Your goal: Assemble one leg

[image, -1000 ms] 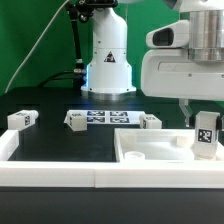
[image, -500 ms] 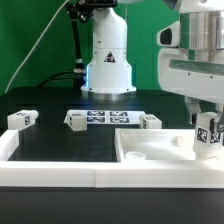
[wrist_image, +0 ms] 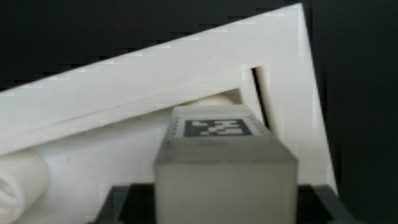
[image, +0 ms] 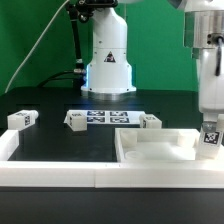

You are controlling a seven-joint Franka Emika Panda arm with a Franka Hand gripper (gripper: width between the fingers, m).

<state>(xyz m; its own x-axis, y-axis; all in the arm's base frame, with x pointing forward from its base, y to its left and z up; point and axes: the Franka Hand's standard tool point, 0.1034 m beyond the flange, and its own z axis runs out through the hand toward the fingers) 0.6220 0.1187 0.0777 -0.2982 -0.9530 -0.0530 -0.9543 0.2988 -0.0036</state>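
I am clamping my gripper (wrist_image: 222,205) jaws tight on the upright leg (image: 210,140), at the panel (image: 150,152) corner.

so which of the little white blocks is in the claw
The block at the exterior view's right, held by the claw at the panel's corner; the other three sit free.

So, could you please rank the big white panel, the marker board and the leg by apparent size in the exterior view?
1. big white panel, clearly largest.
2. marker board and leg look alike; the leg is nearer the camera, so unranked.
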